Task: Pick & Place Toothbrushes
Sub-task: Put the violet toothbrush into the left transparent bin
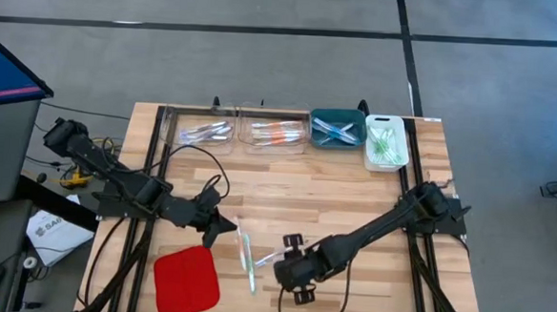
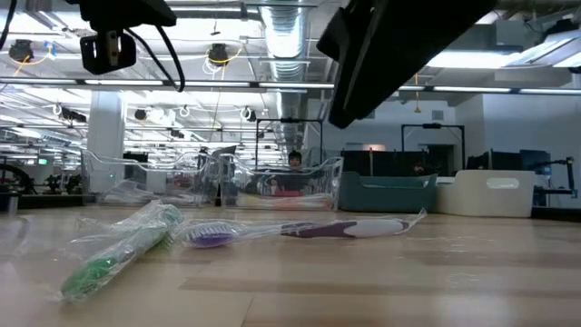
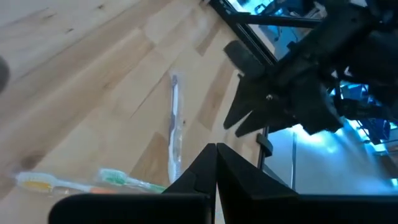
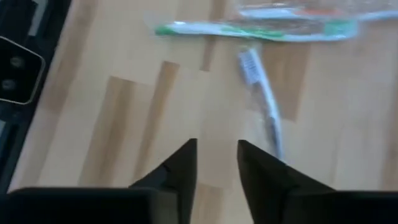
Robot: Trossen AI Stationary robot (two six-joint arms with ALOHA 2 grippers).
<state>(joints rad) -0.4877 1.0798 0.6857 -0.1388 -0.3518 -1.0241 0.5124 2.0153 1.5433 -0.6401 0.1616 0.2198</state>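
Three wrapped toothbrushes lie flat on the wood near the table's near edge. The green one point(image 1: 247, 257) point(image 2: 127, 243) point(image 4: 261, 28) lies left of the white-and-purple one point(image 1: 267, 260) point(image 2: 309, 230) point(image 3: 174, 118) point(image 4: 262, 102). My right gripper point(image 1: 280, 264) point(image 4: 217, 155) is open and hovers just right of them, touching none; the white-and-purple brush lies just ahead of its fingers. My left gripper point(image 1: 223, 227) point(image 3: 214, 149) is shut and empty, hovering left of the brushes and above the red pad's far corner.
Four bins stand along the far edge with toothbrushes in them: two clear ones point(image 1: 206, 130) point(image 1: 273, 134), a teal one point(image 1: 337, 129) and a white one point(image 1: 386, 143). A flat red pad point(image 1: 186, 280) lies at the near left. Bare wood lies between the bins and the grippers.
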